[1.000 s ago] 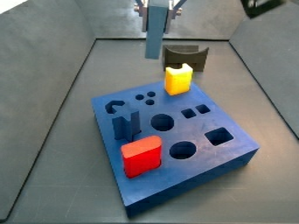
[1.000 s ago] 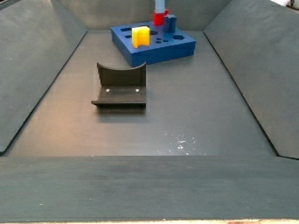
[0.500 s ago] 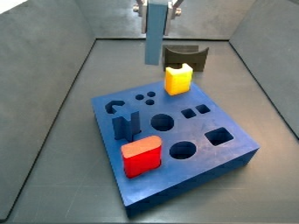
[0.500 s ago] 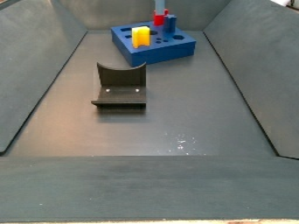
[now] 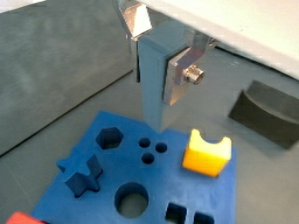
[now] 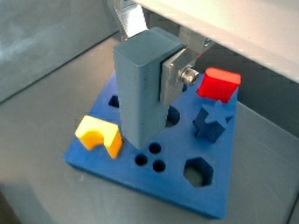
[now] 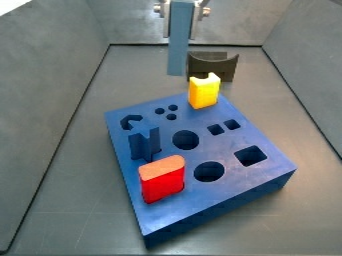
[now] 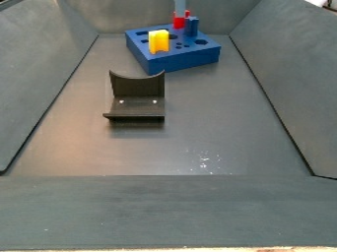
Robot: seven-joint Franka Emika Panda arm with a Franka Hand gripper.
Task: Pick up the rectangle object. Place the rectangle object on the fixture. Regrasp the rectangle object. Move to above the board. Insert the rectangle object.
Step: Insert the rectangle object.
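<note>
**Gripper holds the rectangle object upright above the board**

The gripper (image 7: pixel 178 12) hangs over the far side of the board (image 7: pixel 201 165), closed on the upper end of the rectangle object (image 7: pixel 177 42). In both wrist views the pale grey-blue block is pinched between the silver finger plates; 1 plate, with a bolt in it, shows against the block's side (image 6: pixel 177 74). The block is clear of the board, with nothing under its lower end but air.

The relation that matters: the rectangle object's long axis runs straight down from the gripper toward the board's top face, so the insertion would be a vertical lowering. Judging from a wrist view, its lower end (image 5: pixel 152 92) hovers over the zone between the yellow block (image 5: pixel 207 152) and the cluster of small round holes (image 5: pixel 149 150). Which hole is meant to receive it I cannot tell; the block hides what lies directly below it.

A side view (image 7: pixel 201 165) shows the block's height above the board and the fixture (image 7: pixel 211 65) standing empty behind it. The low side view shows the fixture (image 8: pixel 136 96) large in the foreground, well apart from the board (image 8: pixel 174 51), but the gripper there is out of frame. The wrist views show the grip up close; one also takes in the red block (image 6: pixel 219 83) and the dark navy piece (image 6: pixel 215 118).
</note>
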